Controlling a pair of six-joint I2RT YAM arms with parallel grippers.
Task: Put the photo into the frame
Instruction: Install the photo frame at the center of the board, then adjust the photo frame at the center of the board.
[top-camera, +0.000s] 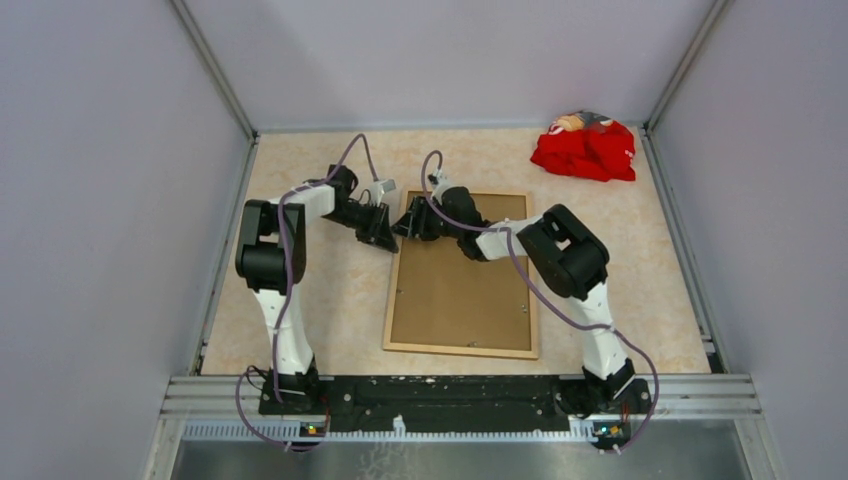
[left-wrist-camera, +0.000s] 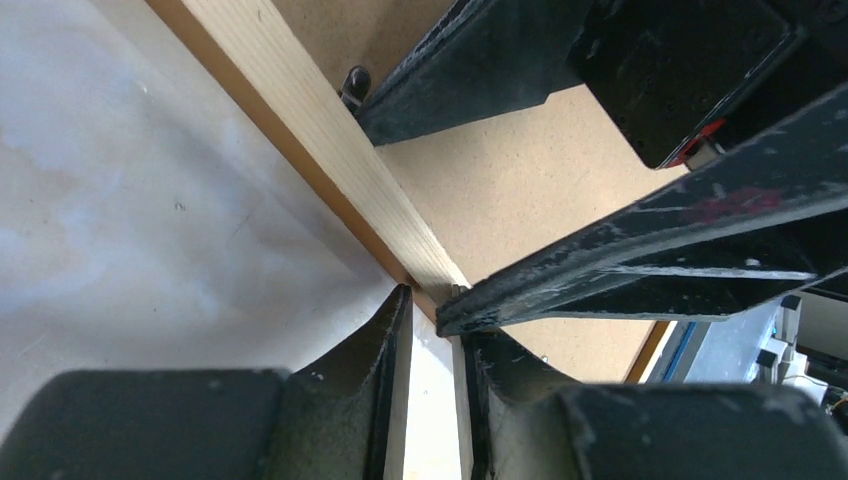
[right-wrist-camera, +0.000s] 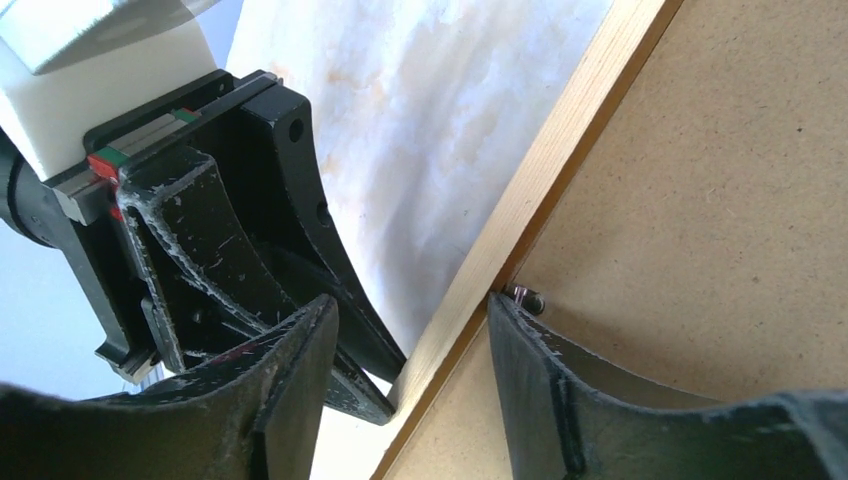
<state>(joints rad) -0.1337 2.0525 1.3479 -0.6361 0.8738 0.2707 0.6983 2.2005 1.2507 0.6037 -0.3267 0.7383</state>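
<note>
The frame (top-camera: 394, 305) lies face down on the table, pale wood back up, with the brown backing board (top-camera: 460, 290) inside it. The photo is not in view. My left gripper (top-camera: 385, 236) has its fingers almost together, with the tips against the outer side of the frame's left rail (left-wrist-camera: 300, 120) near the far corner. My right gripper (top-camera: 405, 228) is open and straddles that same rail (right-wrist-camera: 540, 170). Its right finger (right-wrist-camera: 540, 370) rests on the board, touching a small metal tab (right-wrist-camera: 525, 298). Its left finger (right-wrist-camera: 290, 380) is over the table, beside the left gripper.
A red cloth bundle (top-camera: 585, 148) lies at the back right corner. Grey walls enclose the table on three sides. A metal rail (top-camera: 460, 392) runs along the near edge between the arm bases. Another dark tab (left-wrist-camera: 354, 80) sits on the board by the rail.
</note>
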